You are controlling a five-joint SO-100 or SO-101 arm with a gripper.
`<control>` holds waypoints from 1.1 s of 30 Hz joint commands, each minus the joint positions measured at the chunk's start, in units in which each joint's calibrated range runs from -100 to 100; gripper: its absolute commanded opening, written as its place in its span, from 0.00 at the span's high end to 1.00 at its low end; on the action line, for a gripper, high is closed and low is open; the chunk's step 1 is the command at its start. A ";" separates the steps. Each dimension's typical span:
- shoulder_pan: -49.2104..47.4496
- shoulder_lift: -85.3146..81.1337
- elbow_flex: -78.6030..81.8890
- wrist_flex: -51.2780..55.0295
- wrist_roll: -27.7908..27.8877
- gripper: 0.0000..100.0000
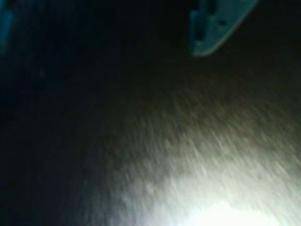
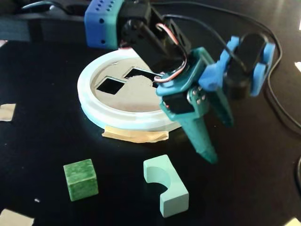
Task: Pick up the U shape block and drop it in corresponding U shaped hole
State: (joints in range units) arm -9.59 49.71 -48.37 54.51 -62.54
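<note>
In the fixed view the pale mint U shape block point(image 2: 165, 186) lies on the black table near the front, its notch facing left. My teal gripper point(image 2: 219, 141) hangs open above and to the right of it, touching nothing. The long finger point(image 2: 202, 139) points down at the table. The U shaped hole point(image 2: 139, 74) is in the tan disc with the white rim point(image 2: 89, 106) behind, partly hidden by the arm. The wrist view is dark and blurred. It shows a teal fingertip point(image 1: 214, 28) at the top right and a sliver of the other at the top left, with bare table below my gripper point(image 1: 103, 44).
A darker green cube point(image 2: 81, 179) sits at the front left. A square hole point(image 2: 109, 84) is cut in the disc's left part. Tape point(image 2: 134, 136) holds the disc's front edge. Paper scraps point(image 2: 6, 111) lie at the left edge, and cables point(image 2: 277, 101) run at the right.
</note>
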 commanded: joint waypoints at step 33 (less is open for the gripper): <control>5.85 -2.64 -7.01 30.84 2.59 0.36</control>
State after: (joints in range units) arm -4.80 49.62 -48.76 84.68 -60.44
